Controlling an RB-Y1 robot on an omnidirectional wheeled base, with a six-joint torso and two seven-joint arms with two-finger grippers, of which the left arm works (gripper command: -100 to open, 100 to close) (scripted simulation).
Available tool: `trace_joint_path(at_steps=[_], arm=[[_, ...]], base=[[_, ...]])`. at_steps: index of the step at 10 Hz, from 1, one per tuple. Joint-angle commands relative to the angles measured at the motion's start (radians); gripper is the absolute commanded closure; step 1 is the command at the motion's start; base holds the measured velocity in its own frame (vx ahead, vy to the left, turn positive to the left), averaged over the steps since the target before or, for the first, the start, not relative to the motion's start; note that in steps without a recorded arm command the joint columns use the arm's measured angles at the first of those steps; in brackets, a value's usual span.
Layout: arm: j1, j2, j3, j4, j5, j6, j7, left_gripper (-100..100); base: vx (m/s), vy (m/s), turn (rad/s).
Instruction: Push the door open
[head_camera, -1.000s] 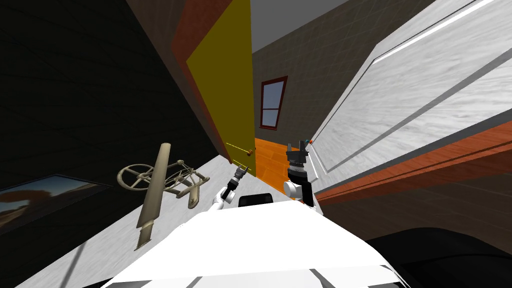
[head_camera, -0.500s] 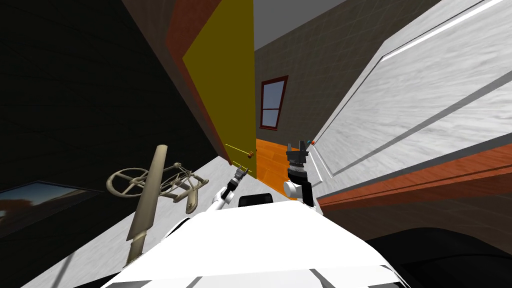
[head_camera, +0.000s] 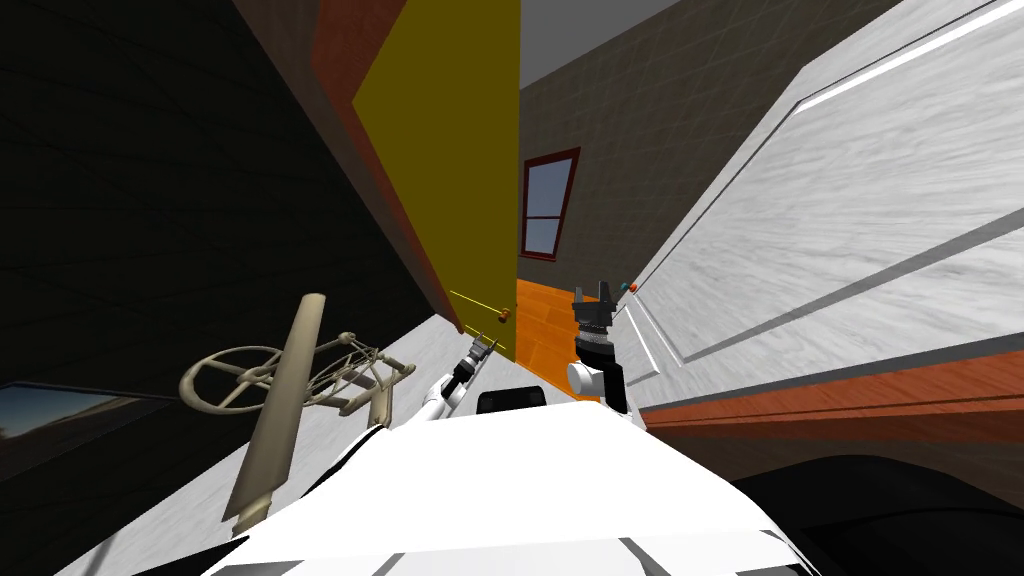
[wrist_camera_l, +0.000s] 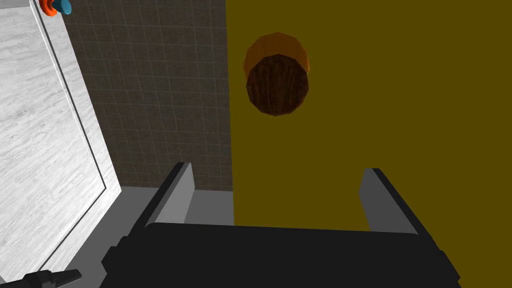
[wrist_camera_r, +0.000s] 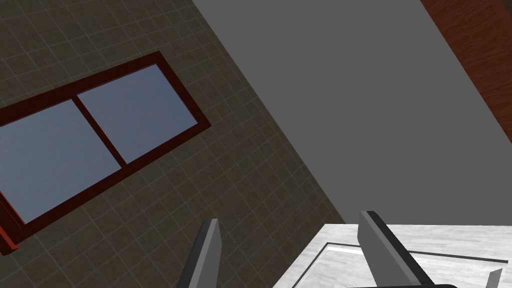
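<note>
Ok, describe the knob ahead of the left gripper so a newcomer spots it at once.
Find the tall yellow door on the robot's left, opposite the white panelled door. Near its free edge, just beyond the open left gripper, sits a round knob. Its face is dark brown wood grain on an orange collar; the white door's knob is orange and teal.

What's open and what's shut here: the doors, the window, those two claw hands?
yellow door, ajar, a room showing past its edge
left gripper, open, empty, facing the yellow door near its knob
right gripper, open, empty, raised beside the white door
white door, cannot tell open or shut
window, shut
</note>
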Motion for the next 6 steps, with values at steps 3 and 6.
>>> trace_joint_path(at_steps=[3,6], arm=[[-0.003,-0.006,0.003,0.005,0.002,0.003,-0.008,-100],[-0.006,-0.016,0.011,0.011,0.005,0.01,-0.017,-100]], base=[[0.096,-0.035,-0.022],[0.205,-0.127,-0.032]])
